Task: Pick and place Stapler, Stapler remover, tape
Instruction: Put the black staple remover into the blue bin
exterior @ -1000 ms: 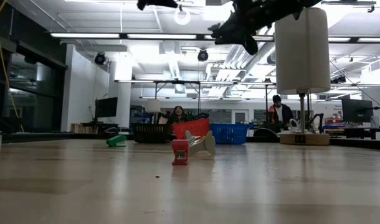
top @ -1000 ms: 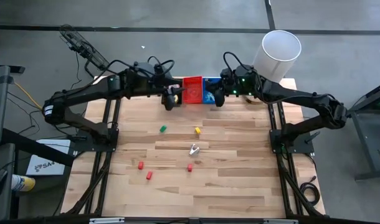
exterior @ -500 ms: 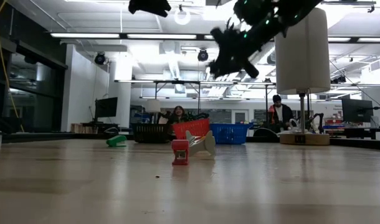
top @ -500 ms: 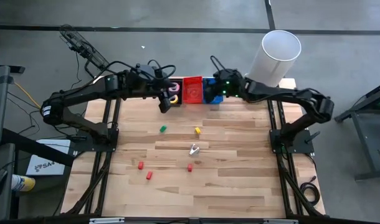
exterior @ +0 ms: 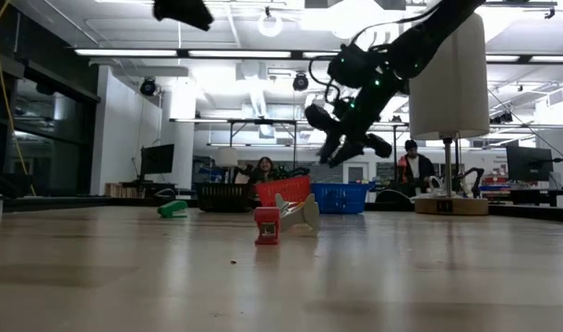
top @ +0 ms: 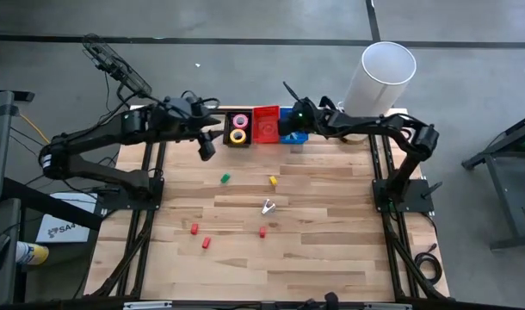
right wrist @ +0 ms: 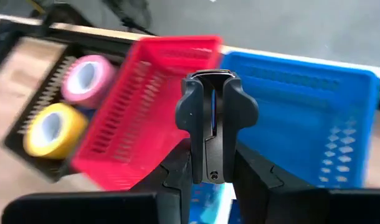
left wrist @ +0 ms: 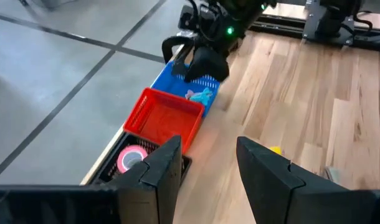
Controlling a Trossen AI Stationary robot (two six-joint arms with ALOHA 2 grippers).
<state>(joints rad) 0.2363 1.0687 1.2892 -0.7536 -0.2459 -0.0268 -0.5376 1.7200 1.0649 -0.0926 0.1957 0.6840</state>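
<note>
My right gripper [right wrist: 215, 158] is shut on a dark claw-shaped stapler remover [right wrist: 216, 106] with a blue inside. It hangs above the blue basket [top: 291, 133], and it also shows in the high view [top: 288, 129] and the low view [exterior: 344, 146]. My left gripper [left wrist: 209, 163] is open and empty, above the wood just left of the black basket [top: 227, 138], and it also shows in the high view [top: 206, 148]. A pink tape roll [top: 239, 121] and a yellow one [top: 237, 135] lie in the black basket. The blue rolls do not show. My right gripper pinches the stapler remover between its two fingers, on its two flat sides near the hinge end [right wrist: 204, 163]. The claw end [right wrist: 210, 78] sticks out past the fingertips. The remover is lifted clear, above the blue basket.
A red basket [top: 265, 123] stands between the black and blue ones at the table's far edge. A pale blue thing [left wrist: 200, 95] lies in the blue basket. Small green [top: 225, 178], yellow [top: 272, 180] and red [top: 194, 228] pieces and a silvery thing [top: 268, 207] lie mid-table. A white cylinder [top: 385, 73] stands far right.
My left gripper has drawn back from over the black basket toward the table's left edge, baring the pink and yellow rolls. My right gripper has gone down and a little toward the table's left, and now hangs over the blue basket.
</note>
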